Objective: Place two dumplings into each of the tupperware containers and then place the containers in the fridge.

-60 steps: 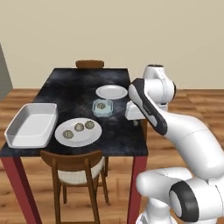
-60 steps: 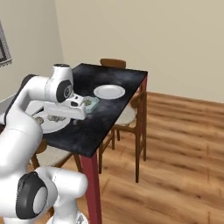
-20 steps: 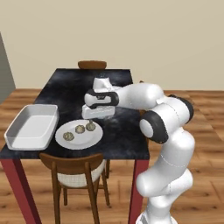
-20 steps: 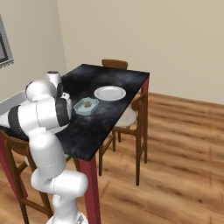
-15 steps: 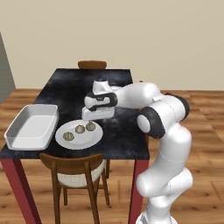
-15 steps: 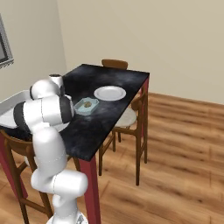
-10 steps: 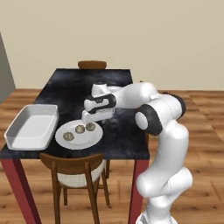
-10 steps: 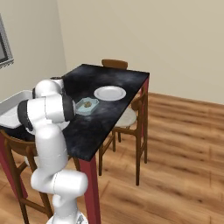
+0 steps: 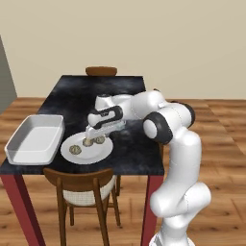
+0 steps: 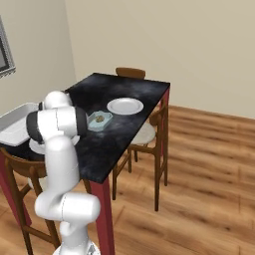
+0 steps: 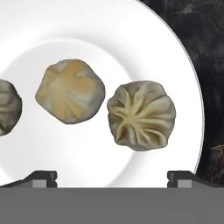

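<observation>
Tool (image 9: pixel 89 136) spread wide, hovering low over plate (image 11: pixel 166 57) on table (image 9: pixel 134 144), not yet over olive dumpling (image 11: pixel 141 114). Tan dumpling (image 11: pixel 70 90) nearly touching: risks nudging neighbour, or off-centre pinch rolling the target.

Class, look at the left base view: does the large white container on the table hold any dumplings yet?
No, the white container shows a bare bottom, while three dumplings sit on the round plate beside it.

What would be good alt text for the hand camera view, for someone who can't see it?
Close view down onto a round white plate holding lumpy dumplings: a pale olive pleated dumpling sits beyond the open gripper's two dark fingertips, a tan dumpling beside it. A third is cut off at the edge; dark tabletop shows past the rim.
</observation>
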{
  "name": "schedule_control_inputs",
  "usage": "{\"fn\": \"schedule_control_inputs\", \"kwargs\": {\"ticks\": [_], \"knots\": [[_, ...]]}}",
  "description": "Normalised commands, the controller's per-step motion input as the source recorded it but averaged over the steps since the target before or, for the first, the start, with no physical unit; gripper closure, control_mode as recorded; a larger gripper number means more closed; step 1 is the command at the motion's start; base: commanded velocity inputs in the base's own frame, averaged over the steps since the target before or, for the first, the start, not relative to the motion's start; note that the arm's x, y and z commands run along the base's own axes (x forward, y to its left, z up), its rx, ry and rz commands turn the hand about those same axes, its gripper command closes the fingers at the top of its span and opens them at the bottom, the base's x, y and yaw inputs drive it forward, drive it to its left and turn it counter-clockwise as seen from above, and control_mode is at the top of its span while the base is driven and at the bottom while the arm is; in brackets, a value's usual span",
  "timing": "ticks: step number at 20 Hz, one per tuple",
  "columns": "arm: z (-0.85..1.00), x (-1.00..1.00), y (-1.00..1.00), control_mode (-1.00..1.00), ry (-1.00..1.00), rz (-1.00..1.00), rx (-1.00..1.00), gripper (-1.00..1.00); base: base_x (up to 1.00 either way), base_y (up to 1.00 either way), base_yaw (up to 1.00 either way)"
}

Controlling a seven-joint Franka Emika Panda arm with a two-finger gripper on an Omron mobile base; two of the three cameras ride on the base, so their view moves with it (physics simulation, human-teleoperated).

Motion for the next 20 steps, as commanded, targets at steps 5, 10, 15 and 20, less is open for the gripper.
{"fn": "schedule_control_inputs", "kwargs": {"ticks": [5,10,15,20], "knots": [[-0.20,0.24,0.00,-1.00,-0.07,0.00,0.00,-1.00,0.00,0.00,0.00],[-0.37,0.03,0.00,-1.00,-0.04,0.00,0.00,-1.00,0.00,0.00,0.00],[-0.22,0.19,0.00,-1.00,-0.05,0.00,0.00,-1.00,0.00,0.00,0.00],[-0.02,0.27,0.00,-1.00,-0.07,0.00,0.00,-1.00,0.00,0.00,0.00]]}}
